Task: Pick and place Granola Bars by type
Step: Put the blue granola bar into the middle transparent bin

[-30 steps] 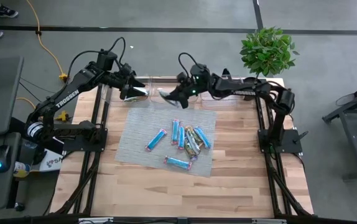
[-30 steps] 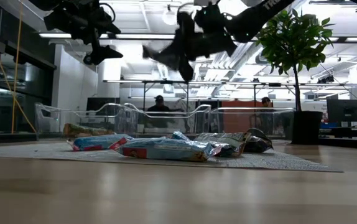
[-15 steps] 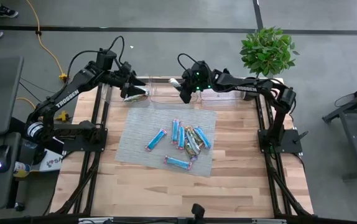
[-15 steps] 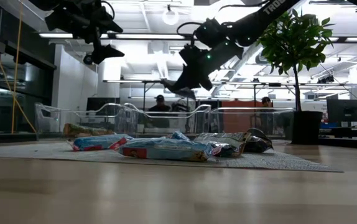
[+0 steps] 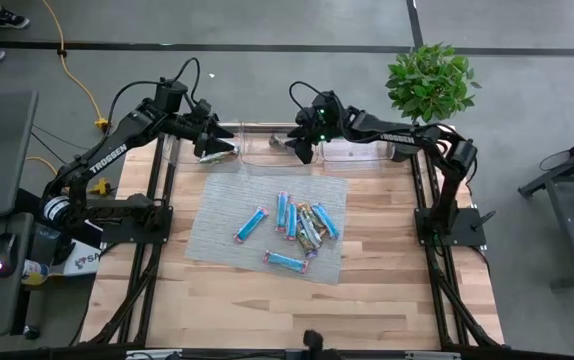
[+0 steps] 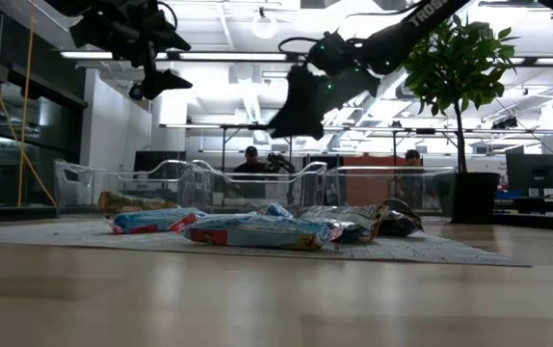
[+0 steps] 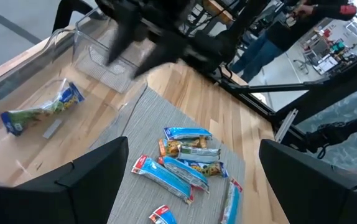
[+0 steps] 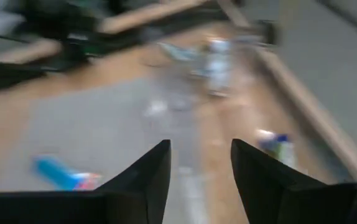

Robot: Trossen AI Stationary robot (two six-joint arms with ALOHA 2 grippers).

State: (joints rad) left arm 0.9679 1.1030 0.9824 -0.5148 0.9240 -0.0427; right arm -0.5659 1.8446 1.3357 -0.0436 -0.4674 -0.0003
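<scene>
Your right gripper point(image 5: 305, 148) has dipped over the clear bins point(image 5: 267, 143) along the bench's far edge, jaws open and empty. Granola Bars point(image 5: 297, 222) await sorting mid-bench; your left gripper point(image 5: 210, 148) hovers open by the far-left corner.

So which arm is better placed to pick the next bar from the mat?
Probably the right: its open, empty claw hangs nearer the bars on the mat. The left claw, also open, hangs over the clear bins.
</scene>
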